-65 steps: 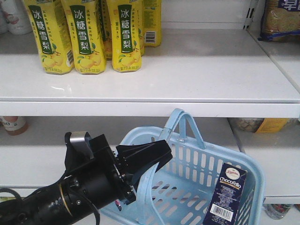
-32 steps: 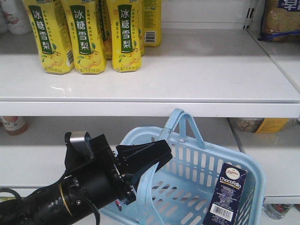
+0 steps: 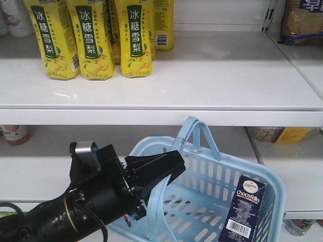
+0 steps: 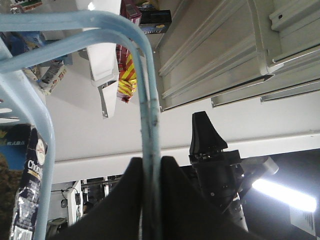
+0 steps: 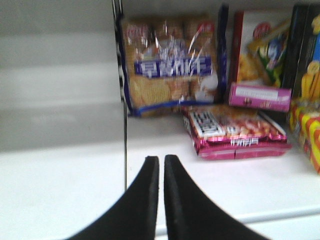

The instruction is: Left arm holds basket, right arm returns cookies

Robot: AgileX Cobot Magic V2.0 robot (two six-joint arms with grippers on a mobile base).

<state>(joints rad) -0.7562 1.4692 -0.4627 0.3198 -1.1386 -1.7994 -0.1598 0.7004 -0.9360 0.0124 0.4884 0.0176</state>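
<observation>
One cookies box (image 3: 247, 209), dark navy, standing nearly upright inside the basket (image 3: 217, 169), against its right-hand wall, barcode label facing out. One light blue basket, slotted sides, two hoop handles: one handle (image 3: 194, 132) raised at the far rim, the other pinched at the near side. Clamped on that near handle, the left gripper (image 4: 150, 172), two black fingers pressed to the blue bar, at the end of the left arm (image 3: 75, 206) reaching in from lower left. Right gripper (image 5: 158, 162) closed to a thin slit, grasping nothing, pointed at a white shelf (image 5: 60, 190). Beyond it, blurred: one biscuit bag (image 5: 167, 67) standing, one pink-wrapped pack (image 5: 232, 132) lying flat. Above the basket, three yellow bottles (image 3: 93, 40) in the front row, more partly hidden behind.
</observation>
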